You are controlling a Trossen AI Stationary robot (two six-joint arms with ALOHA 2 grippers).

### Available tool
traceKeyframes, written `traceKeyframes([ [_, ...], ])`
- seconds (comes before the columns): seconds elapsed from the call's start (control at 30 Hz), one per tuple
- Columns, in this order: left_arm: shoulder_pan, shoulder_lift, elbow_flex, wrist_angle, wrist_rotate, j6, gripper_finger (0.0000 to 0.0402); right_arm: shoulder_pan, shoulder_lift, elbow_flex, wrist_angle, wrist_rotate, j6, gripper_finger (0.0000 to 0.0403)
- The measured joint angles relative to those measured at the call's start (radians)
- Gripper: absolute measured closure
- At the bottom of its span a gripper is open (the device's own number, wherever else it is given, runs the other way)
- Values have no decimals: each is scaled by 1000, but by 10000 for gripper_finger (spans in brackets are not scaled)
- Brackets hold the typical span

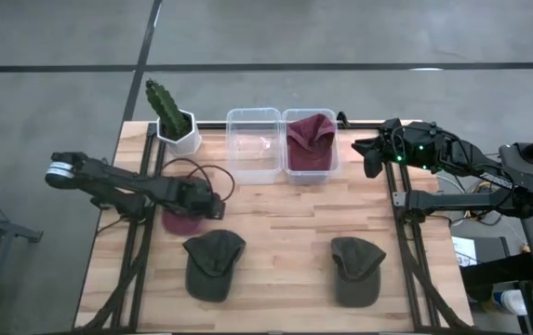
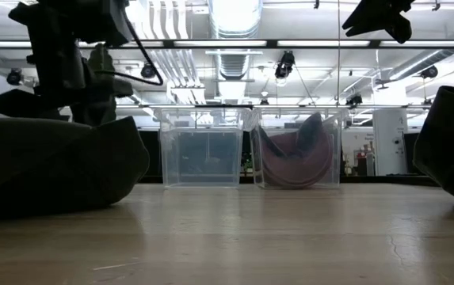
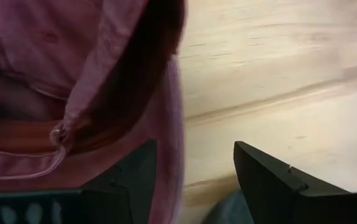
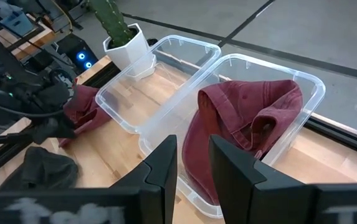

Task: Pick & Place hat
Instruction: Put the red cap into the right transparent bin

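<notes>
Maroon hat (image 2: pixel 296 158) inside right clear bin (image 2: pixel 296 148), beside empty bin (image 2: pixel 204 148).

Ceiling lights (image 2: pixel 234 14) glared bright overhead; my table (image 2: pixel 234 237) showed soft sheen; near dark hat (image 2: pixel 52 166) sat blurred, backlit.

occluded: maroon hat (image 1: pixel 180 221) mostly under left gripper (image 1: pixel 212 207) | cut off: green hat (image 2: pixel 448 142) at low view's edge

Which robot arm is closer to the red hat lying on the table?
Left. The left gripper is down right at the red hat on the table, fingers apart. The right gripper waits far off, beside the bin with another red hat.
</notes>
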Motion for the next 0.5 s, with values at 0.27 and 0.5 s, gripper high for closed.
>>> traceKeyframes([
  [0.27,3,40,5,-54,-3,1,197,0,0,0,0,0,0,314],
  [0.5,3,135,-6,-1,12,13,197,0,0,0,0,1,-1,314],
])
